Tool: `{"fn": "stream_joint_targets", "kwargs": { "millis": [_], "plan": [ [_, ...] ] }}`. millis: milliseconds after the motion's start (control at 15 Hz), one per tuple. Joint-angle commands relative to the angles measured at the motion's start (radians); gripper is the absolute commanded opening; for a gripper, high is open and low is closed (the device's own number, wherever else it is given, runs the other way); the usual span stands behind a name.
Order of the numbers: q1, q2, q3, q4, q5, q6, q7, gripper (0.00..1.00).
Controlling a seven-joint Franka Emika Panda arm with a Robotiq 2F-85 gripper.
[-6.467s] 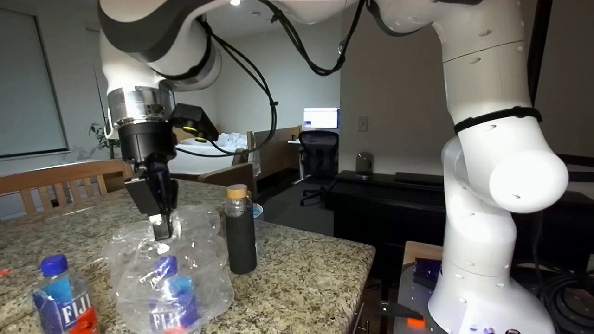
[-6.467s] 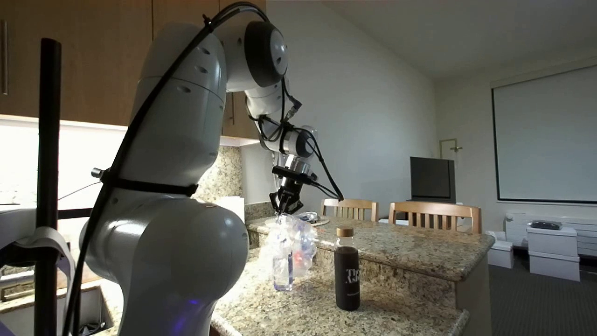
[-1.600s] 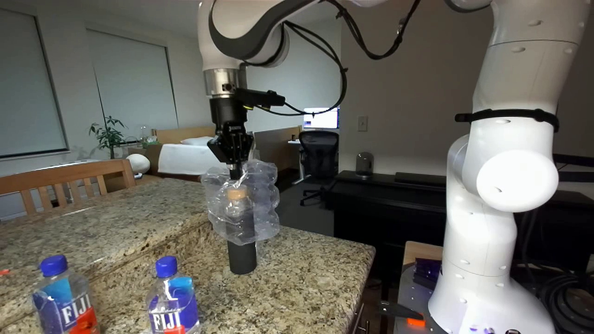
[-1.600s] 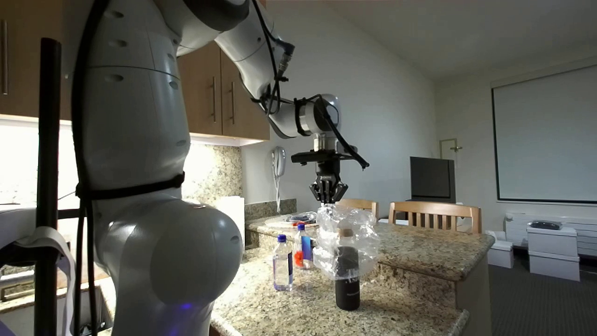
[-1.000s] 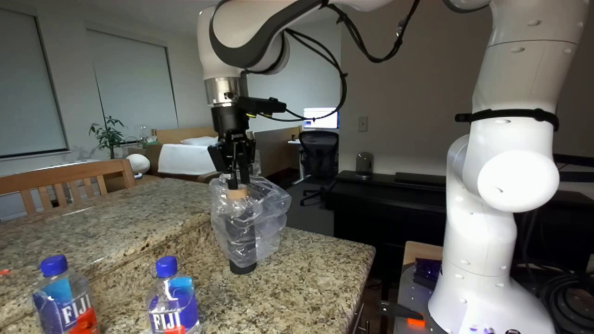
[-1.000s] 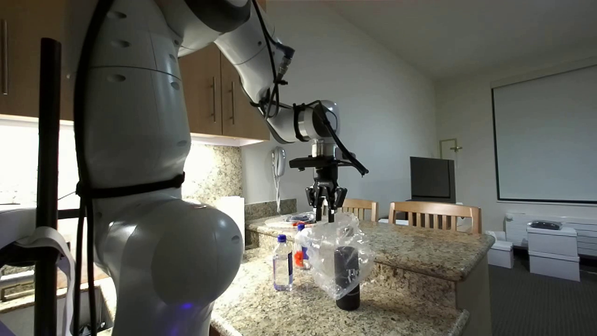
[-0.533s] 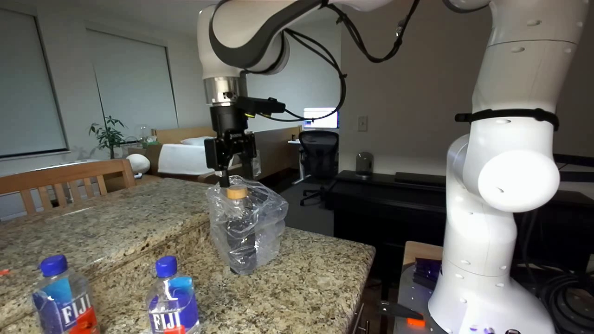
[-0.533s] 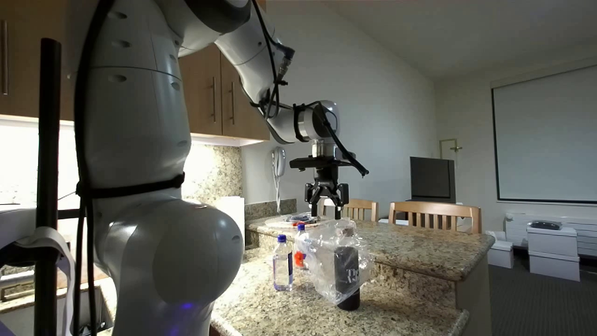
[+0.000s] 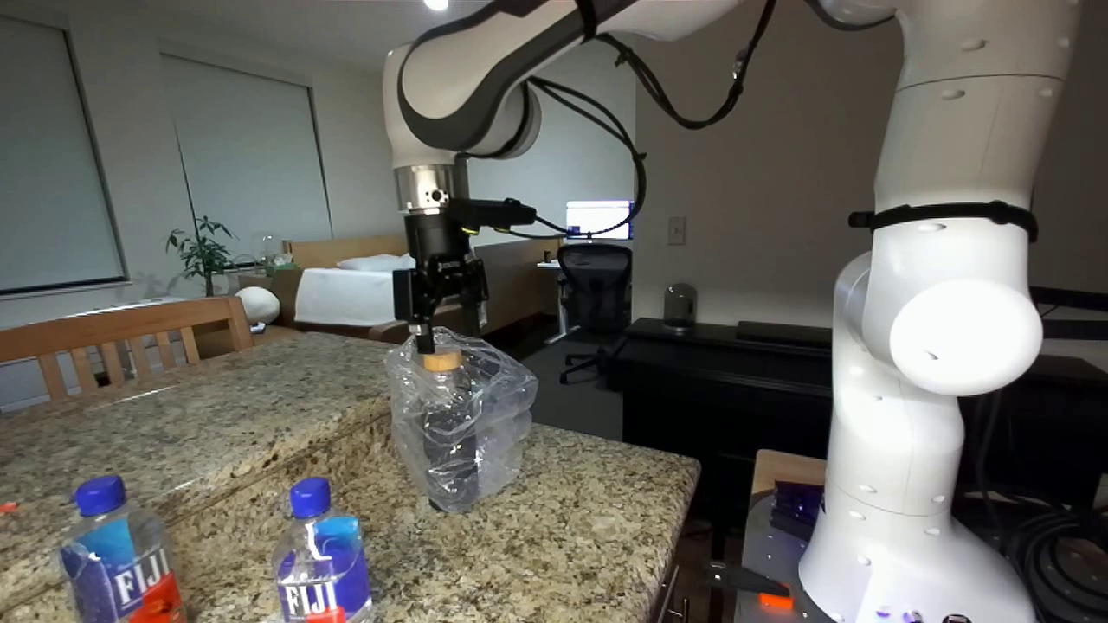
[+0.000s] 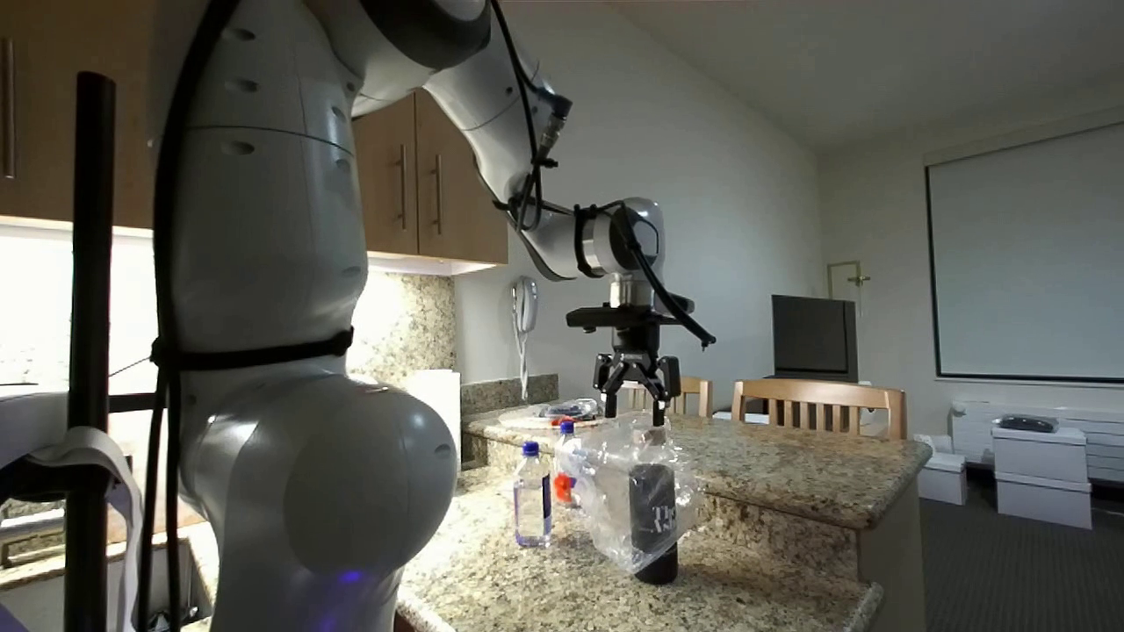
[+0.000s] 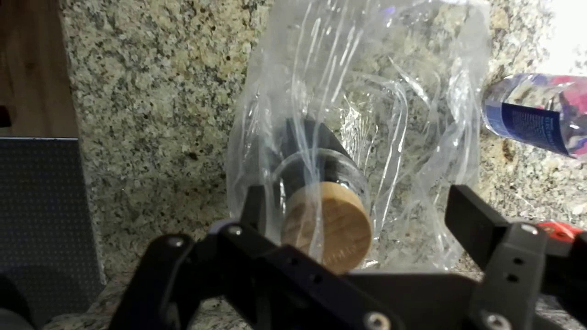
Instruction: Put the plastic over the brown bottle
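Note:
The clear, crinkled plastic [image 9: 506, 402] hangs around the brown bottle [image 10: 657, 570], which stands upright on the granite counter; its dark base shows below the plastic's lower edge. In the wrist view, the bottle's tan cap [image 11: 346, 229] has a fold of plastic [image 11: 408, 128] across one side; whether clear film covers the rest I cannot tell. My gripper [image 10: 634, 414] is just above, pointing down, its jaws wide apart and holding nothing. From the wrist, the cap lies between the fingers of the gripper [image 11: 360, 201], nearer the left one, and plastic spreads around both.
Two blue-capped water bottles [image 9: 322, 558] [image 9: 121, 554] stand on the same counter beside the plastic. Behind rises a higher granite ledge [image 10: 790, 456], with wooden chairs [image 10: 817, 408] beyond. The counter's edge [image 9: 688, 484] drops off close to the bottle.
The plastic has travelled from above a water bottle to the brown bottle and come down around it. My gripper has opened and let it go, then shifted slightly sideways and lower.

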Motion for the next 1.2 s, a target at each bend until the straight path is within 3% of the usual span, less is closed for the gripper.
{"fn": "stream_joint_targets", "kwargs": {
  "millis": [0,133,200,333,867,1133],
  "plan": [
    [-0.01,0.018,0.001,0.013,0.008,0.023,-0.018,1.0],
    [-0.014,0.024,-0.001,0.015,-0.007,0.037,-0.004,0.94],
    [-0.018,0.024,-0.004,0.016,-0.021,0.044,0.006,0.74],
    [-0.024,0.017,-0.012,0.015,-0.026,0.054,0.011,0.69],
    [-0.052,0.015,-0.039,0.006,-0.025,0.08,0.017,0.16],
    [-0.059,0.023,-0.045,0.012,-0.022,0.114,0.028,0.06]
  ]
}}
